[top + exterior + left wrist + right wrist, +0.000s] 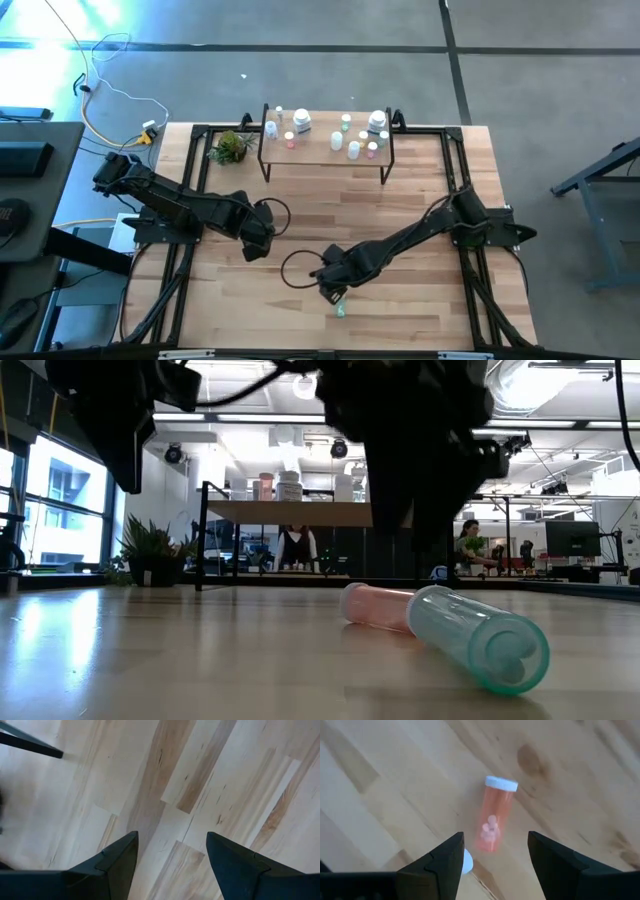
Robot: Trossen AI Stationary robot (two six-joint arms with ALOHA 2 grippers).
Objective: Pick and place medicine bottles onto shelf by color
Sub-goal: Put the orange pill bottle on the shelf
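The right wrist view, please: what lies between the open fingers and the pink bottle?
A partly hidden white cap lies between the right gripper and the lying pink bottle.

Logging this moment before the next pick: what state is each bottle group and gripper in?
pink bottle: lying on its side, capped.
green bottle: lying on its side.
bottles on the shelf: upright.
right gripper: open above the pink bottle.
left gripper: open, empty.

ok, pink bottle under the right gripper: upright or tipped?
Tipped. The pink bottle lies on its side on the tabletop, white cap sideways, below the open right gripper.
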